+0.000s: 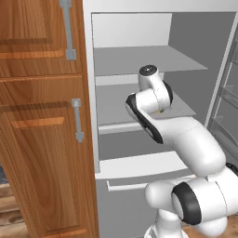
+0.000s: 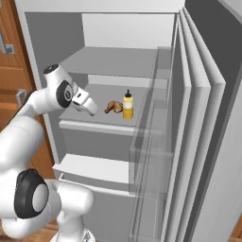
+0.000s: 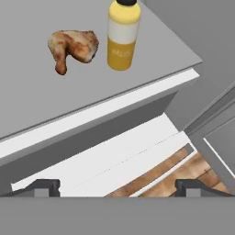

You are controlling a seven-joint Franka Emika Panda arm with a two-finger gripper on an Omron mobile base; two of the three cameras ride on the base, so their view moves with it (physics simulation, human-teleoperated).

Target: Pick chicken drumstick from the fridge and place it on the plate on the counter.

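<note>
One golden-brown roasted chicken drumstick lies just left of one yellow squeeze bottle on the grey fridge shelf; my gripper (jaws spread wide, empty) hovers near.

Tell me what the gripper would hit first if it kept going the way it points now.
Probably the front edge of the fridge shelf, short of the chicken drumstick and yellow bottle. The open gripper aims there, though depth is unclear.

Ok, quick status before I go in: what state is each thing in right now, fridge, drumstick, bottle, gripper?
fridge: door swung open, shelves exposed.
chicken drumstick: lying on its side on the middle shelf, not gripped.
yellow bottle: upright, cap on, beside the drumstick and apart from it.
gripper: open, holding nothing, short of the shelf edge.
wooden cabinet: doors closed.
</note>
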